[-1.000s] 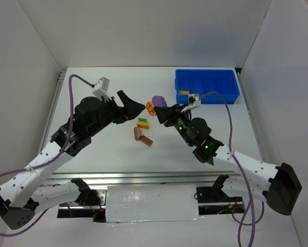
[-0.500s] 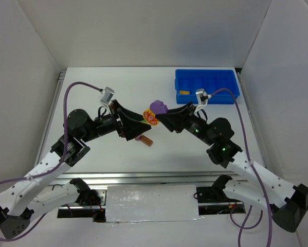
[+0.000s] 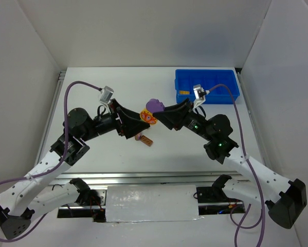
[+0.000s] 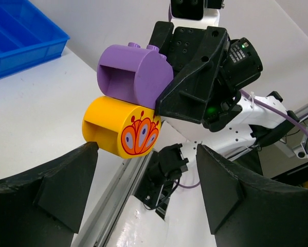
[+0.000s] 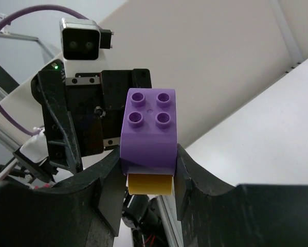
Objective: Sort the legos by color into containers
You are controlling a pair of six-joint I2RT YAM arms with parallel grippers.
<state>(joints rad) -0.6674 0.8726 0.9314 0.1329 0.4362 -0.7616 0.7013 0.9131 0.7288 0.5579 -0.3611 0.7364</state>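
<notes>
Right gripper [image 5: 146, 172] is clamped on the purple brick [image 5: 147, 128], which sits stacked on a yellow brick [image 4: 112, 128], held above the table [image 3: 118, 82] left of the tray [image 3: 215, 72]. Left gripper [image 4: 148, 154] is open, its jaws flanking the yellow brick without contact.

The left arm [image 3: 56, 157] and the right arm [image 3: 246, 164] reached inward and were raised, tips nearly meeting. The left gripper [image 4: 147, 154] stood with its jaws spread wide; the right gripper [image 5: 147, 159] was clamped on a purple lego [image 5: 148, 128].
</notes>
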